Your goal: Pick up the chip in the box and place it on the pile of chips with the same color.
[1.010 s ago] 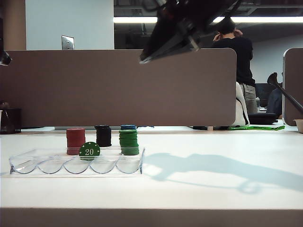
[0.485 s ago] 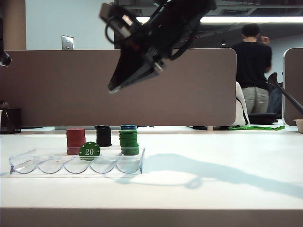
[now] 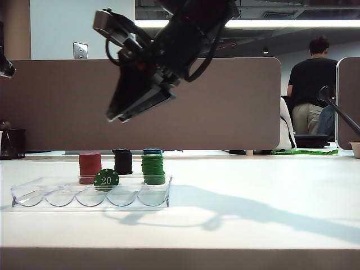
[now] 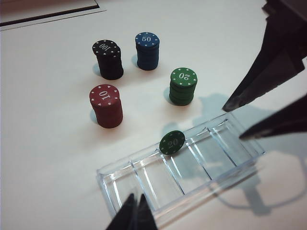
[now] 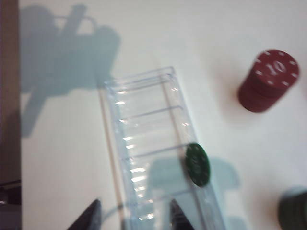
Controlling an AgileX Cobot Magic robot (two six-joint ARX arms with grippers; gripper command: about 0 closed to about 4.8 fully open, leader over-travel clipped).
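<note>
A dark-green chip [image 3: 106, 179] marked "20" stands on edge in the clear box [image 3: 34, 194], leaning on the box's far wall [image 4: 211, 122]. The green pile [image 3: 153, 169] stands just behind the box's right end. My right gripper [image 3: 115, 118] reaches in from the upper right and hangs open, well above the chip [image 5: 197, 164]. Its two fingers straddle the box [image 5: 139, 124] with nothing between them [image 5: 135, 206]. My left gripper [image 4: 135, 201] is shut and empty, high up, off to the left of the box. It views the chip [image 4: 172, 142] and the green pile [image 4: 183, 86].
A red stack [image 3: 90, 167], a black stack [image 3: 122, 161] and a blue stack [image 3: 152, 151] stand behind the box. A brown partition [image 3: 225, 107] closes the table's far side. The right arm's shadow lies across the white table [image 3: 253, 214].
The right arm has swung left and down, from the frame's top to above the box. Its jaws look wider now. The person behind the partition has walked right.
</note>
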